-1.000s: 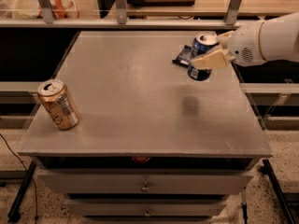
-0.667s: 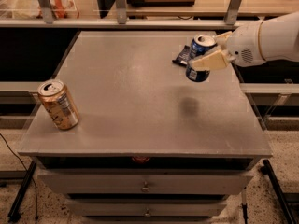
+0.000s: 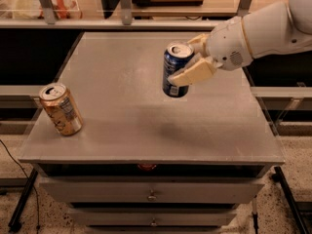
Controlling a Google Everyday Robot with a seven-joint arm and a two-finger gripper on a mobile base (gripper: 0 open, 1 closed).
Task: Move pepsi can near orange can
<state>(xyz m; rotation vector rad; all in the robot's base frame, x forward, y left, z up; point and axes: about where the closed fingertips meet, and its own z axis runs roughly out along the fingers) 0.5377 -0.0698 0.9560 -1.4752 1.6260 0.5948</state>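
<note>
- My claw (image 3: 181,60) is closed around the pepsi can (image 3: 170,68). One pale finger (image 3: 194,72) lies across the side of the can facing the camera, and the other reaches round behind it near the silver top.
- The pepsi can hangs in the air above the bench (image 3: 122,77), over its middle and a little toward its right side. It is nearly upright, with its top leaning slightly toward the bench's back edge.
- A soft shadow (image 3: 165,128) lies on the bench top under the can, toward the bench's front edge.
- My white arm (image 3: 258,33) comes in over the bench's right back corner.
- The orange can (image 3: 61,109) stands on the bench near its front left corner, close to the left edge, with its top opened.
- The two cans are well apart, with bare bench top between them.
- Drawers (image 3: 152,195) with small handles sit under the bench's front edge.
</note>
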